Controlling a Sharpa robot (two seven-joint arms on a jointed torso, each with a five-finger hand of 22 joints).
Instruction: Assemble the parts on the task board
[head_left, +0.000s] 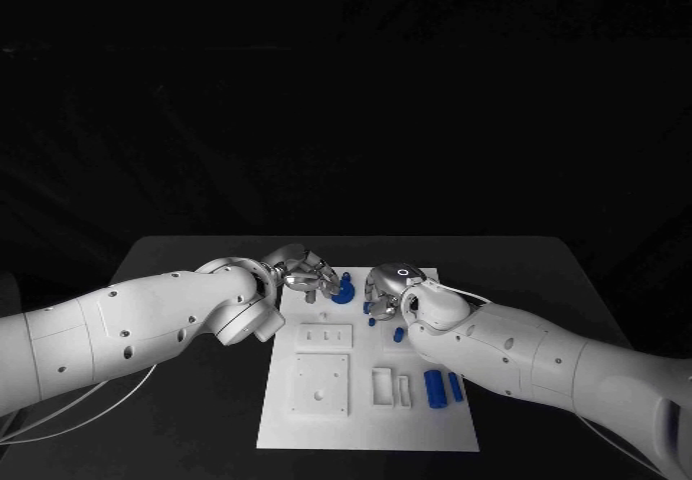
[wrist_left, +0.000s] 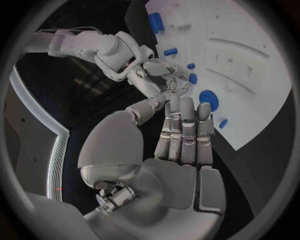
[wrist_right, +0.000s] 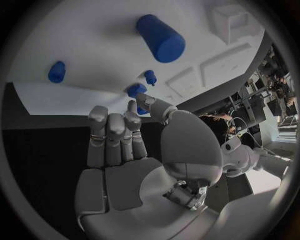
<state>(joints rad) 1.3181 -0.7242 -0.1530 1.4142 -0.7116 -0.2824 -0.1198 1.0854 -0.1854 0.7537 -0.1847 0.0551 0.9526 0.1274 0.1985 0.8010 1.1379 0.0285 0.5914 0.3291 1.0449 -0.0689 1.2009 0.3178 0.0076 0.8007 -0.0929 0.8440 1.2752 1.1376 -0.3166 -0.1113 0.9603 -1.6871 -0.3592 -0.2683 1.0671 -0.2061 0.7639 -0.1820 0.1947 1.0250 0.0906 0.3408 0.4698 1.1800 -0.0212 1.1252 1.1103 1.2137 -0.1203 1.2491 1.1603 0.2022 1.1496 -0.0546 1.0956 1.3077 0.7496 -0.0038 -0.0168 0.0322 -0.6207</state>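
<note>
The white task board (head_left: 368, 425) lies mid-table with blue parts on it. A round blue part (head_left: 343, 292) sits at the board's far edge between my two hands. My left hand (head_left: 303, 272) hovers just left of it, and its curled fingers (wrist_left: 184, 132) end close to the round blue part (wrist_left: 209, 100) with nothing in them. My right hand (head_left: 389, 290) hangs just right of it. The right thumb and fingertips (wrist_right: 132, 107) come together against a small blue part (wrist_right: 136, 91), and whether they pinch it is unclear. The right hand (wrist_left: 164, 70) shows beside another small part (wrist_left: 192, 78).
Two blue cylinders (head_left: 444, 386) lie at the board's right side and small blue pieces (head_left: 397, 335) sit under my right forearm. White raised blocks and slots (head_left: 320, 385) fill the board's left and middle. Black table surrounds the board.
</note>
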